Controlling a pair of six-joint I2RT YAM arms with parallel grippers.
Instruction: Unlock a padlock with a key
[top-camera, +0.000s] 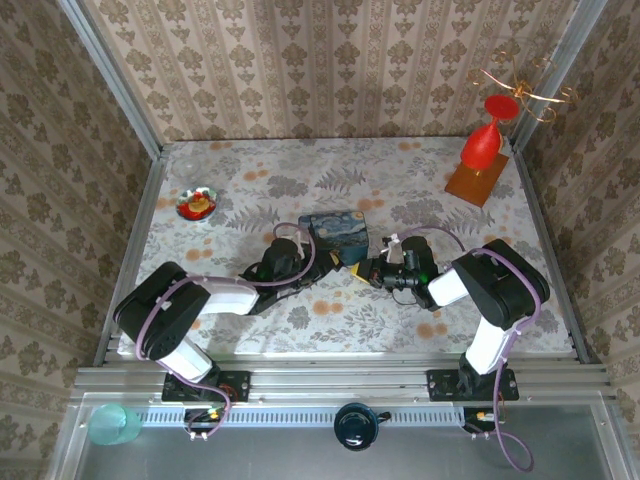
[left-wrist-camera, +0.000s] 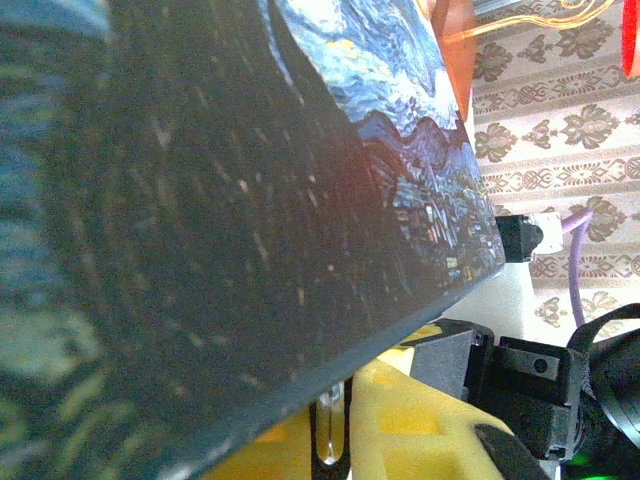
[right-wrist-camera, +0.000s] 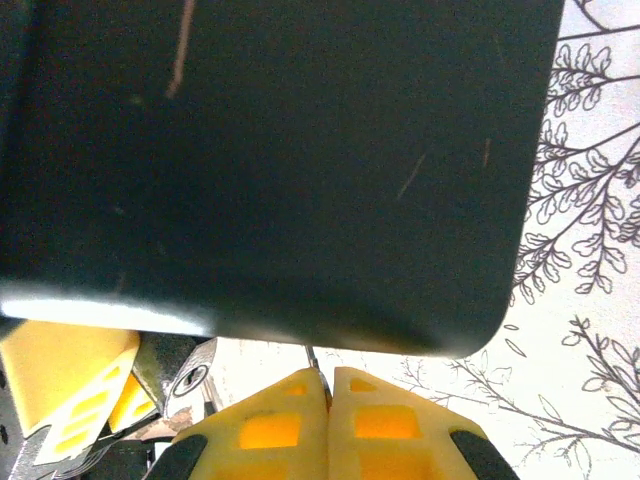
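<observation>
My right pincer (right-wrist-camera: 327, 400) is clenched on the key (right-wrist-camera: 312, 356), and its thin metal tip stands out just past the touching yellow pads (right-wrist-camera: 270, 430). A little to the left, my left pincer (right-wrist-camera: 105, 392) seems to grip the padlock (right-wrist-camera: 186, 377), keyhole face toward me, just beside the blue painted tin (right-wrist-camera: 280, 160). Beyond it is the flowered counter (right-wrist-camera: 590, 300). I judge the step is inserting the key: I should level the tip with the keyhole, advance slowly and straight, and turn only when it is fully seated. I can read no brand or writing anywhere.
</observation>
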